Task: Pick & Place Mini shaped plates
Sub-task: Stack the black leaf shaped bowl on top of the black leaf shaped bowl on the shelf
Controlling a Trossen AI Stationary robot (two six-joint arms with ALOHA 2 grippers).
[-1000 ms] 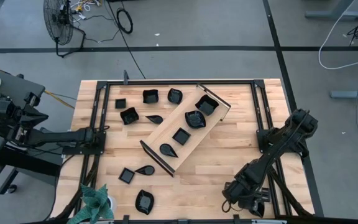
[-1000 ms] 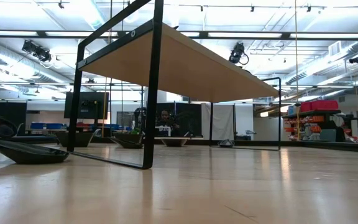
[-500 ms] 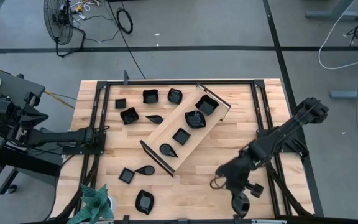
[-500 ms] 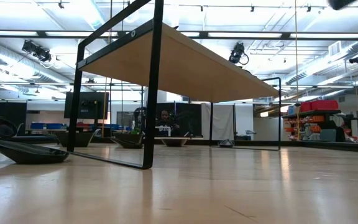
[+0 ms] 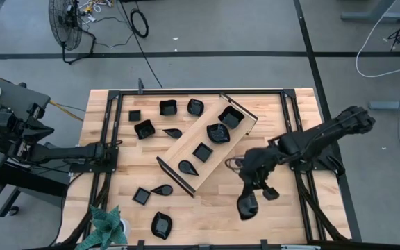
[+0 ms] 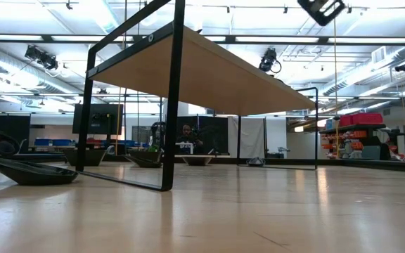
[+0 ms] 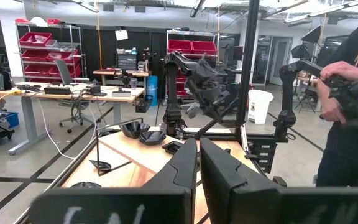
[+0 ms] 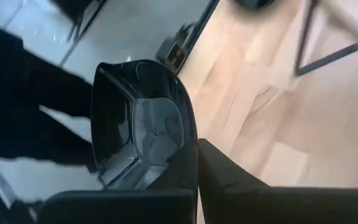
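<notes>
Carrying a small black dish (image 8: pixel 143 121) (image 5: pixel 248 206) pinched by its rim in the right hand, above the counter (image 5: pixel 283 229), presumably toward the tray (image 5: pixel 186 149).

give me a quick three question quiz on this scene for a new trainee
1. True or false: the right tool is shut on a mini plate.
2. How many plates lie in the wood tray?
3. Where is the left tool? A over the tray, B by the table's left edge, C holding a plate.
Key: 1 true; 2 four; 3 B.
</notes>
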